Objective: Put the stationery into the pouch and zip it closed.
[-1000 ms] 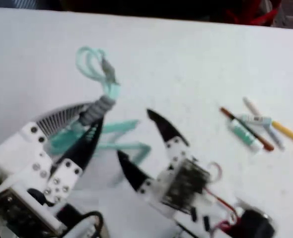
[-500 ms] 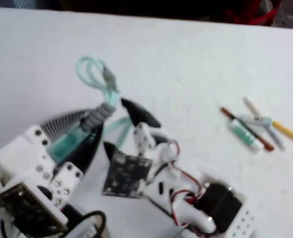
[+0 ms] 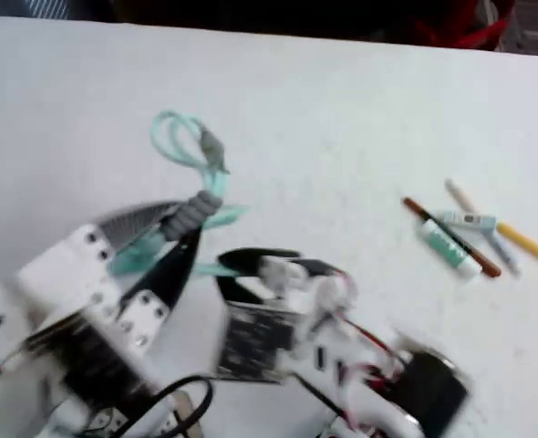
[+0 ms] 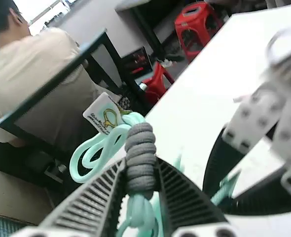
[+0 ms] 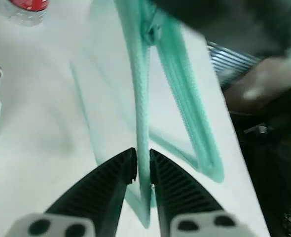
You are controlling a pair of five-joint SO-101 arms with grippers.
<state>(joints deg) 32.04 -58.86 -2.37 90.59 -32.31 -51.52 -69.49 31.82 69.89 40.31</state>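
The pouch (image 3: 141, 248) is clear with teal edging, a teal strap loop (image 3: 180, 141) and a grey wrapped band (image 3: 194, 210). My left gripper (image 3: 185, 228) is shut on that grey band (image 4: 139, 148), which sits squeezed between the ribbed fingers (image 4: 98, 197) of the left gripper (image 4: 140, 167). My right gripper (image 3: 225, 274) lies just right of the pouch. In the right wrist view the right gripper (image 5: 142, 158) is shut on a thin teal edge (image 5: 140, 98) of the pouch. The stationery (image 3: 460, 239) lies loose on the table at the right: pencils, a pen and a green-and-white tube (image 3: 450, 248).
The white table (image 3: 342, 119) is bare across the back and middle. A brown pencil (image 3: 451, 237) and a yellow pencil (image 3: 529, 245) lie side by side near the right edge. Both arm bodies crowd the front edge.
My right arm swung left from the table's middle to the pouch and shut on its teal edge. The left arm shifted slightly with the grey band still in its grip.
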